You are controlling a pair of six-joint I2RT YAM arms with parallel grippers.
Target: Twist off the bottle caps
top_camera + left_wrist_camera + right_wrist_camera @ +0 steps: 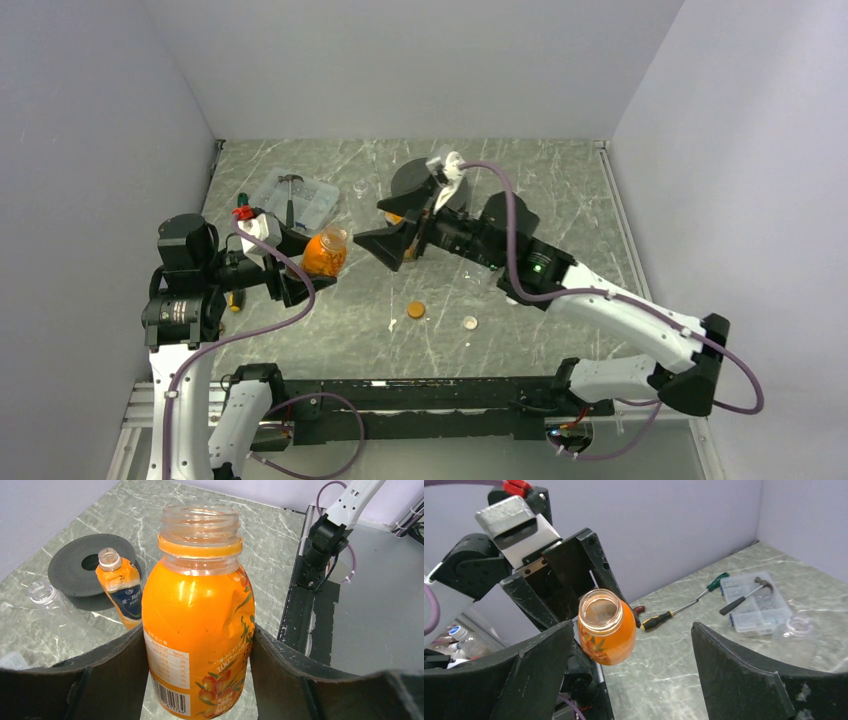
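Orange stubby bottle (197,630), capless, is sitting clamped in left end effector (200,680), likely spilling if tilted; right end effector (634,670) is gaping empty.

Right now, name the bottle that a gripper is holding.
The short stubby orange bottle, clamped in the left gripper. The tall orange bottle with the blue label and the clear bottle sit ungripped beside the black disc.
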